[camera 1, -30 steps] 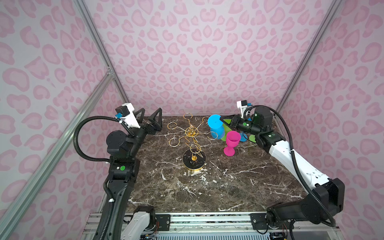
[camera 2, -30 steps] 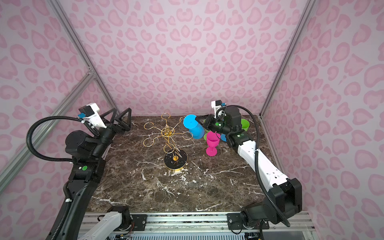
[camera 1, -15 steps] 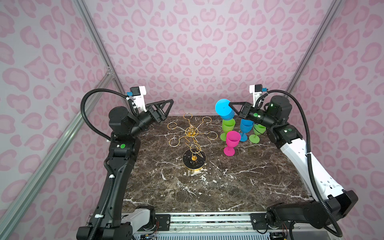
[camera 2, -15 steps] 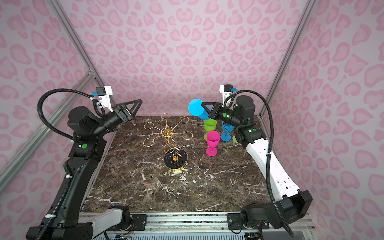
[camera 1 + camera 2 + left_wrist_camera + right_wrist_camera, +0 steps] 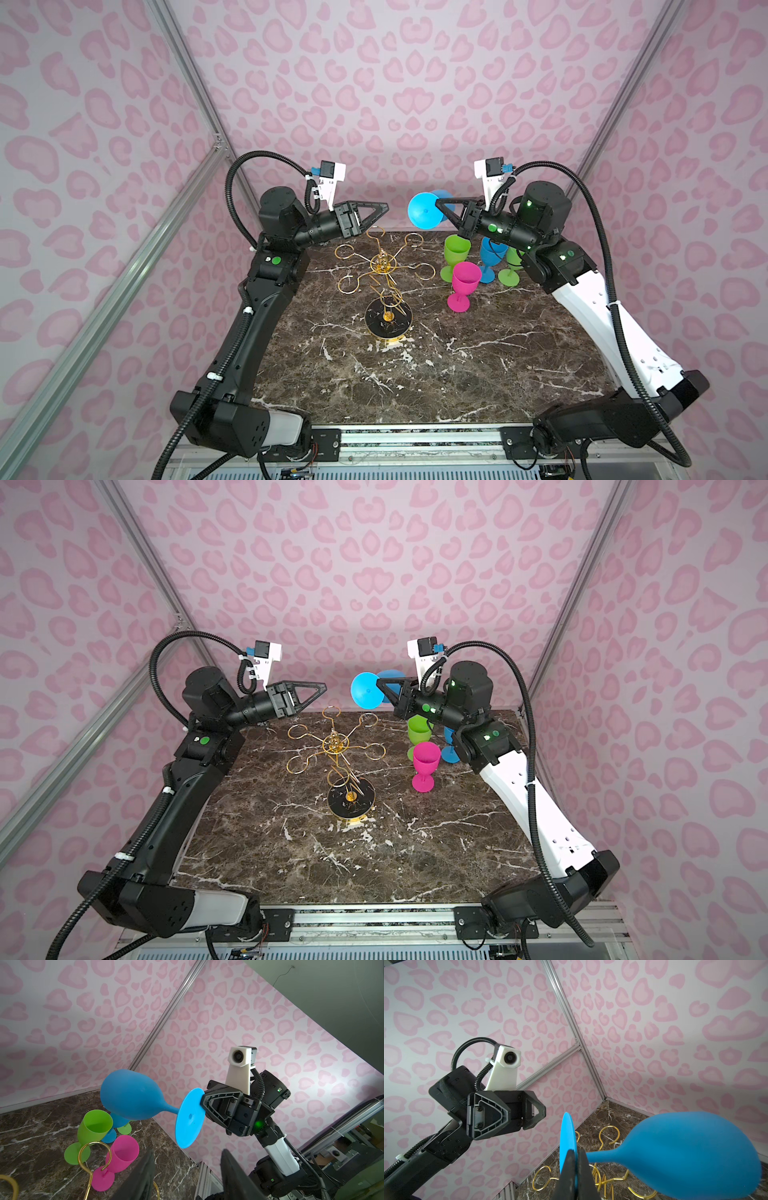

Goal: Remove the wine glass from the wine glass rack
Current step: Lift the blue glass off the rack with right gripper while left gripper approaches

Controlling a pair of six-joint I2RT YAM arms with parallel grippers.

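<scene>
Moved: both arms have risen in the last second. The right gripper (image 5: 438, 204) has carried the sky-blue, round-bowled plastic wine glass (image 5: 424, 211) up from beside the thin gold wire wine glass rack (image 5: 384, 264). The left gripper (image 5: 381, 208) has swung up to face it, its jaws narrowing.
Glass now: in the air and clear of the rack, at about 1 o'clock from the rack's post in both top views. All six loops are empty.
Right fingers: clenched on the rim of the glass's flat foot.
Left fingers: apart, nothing between them.
Key relation: the glass lies at 3 o'clock from the left fingers, near but not touching. Its stem runs roughly level from 6 to 12, bowl at the 12 o'clock end, so crosswise to the left gripper's reach.
Nearer arm: the right, which already holds it.
Judgement: removal looks done; setting it on the dark marble tabletop (image 5: 457, 365), or a handover, seems next.
</scene>
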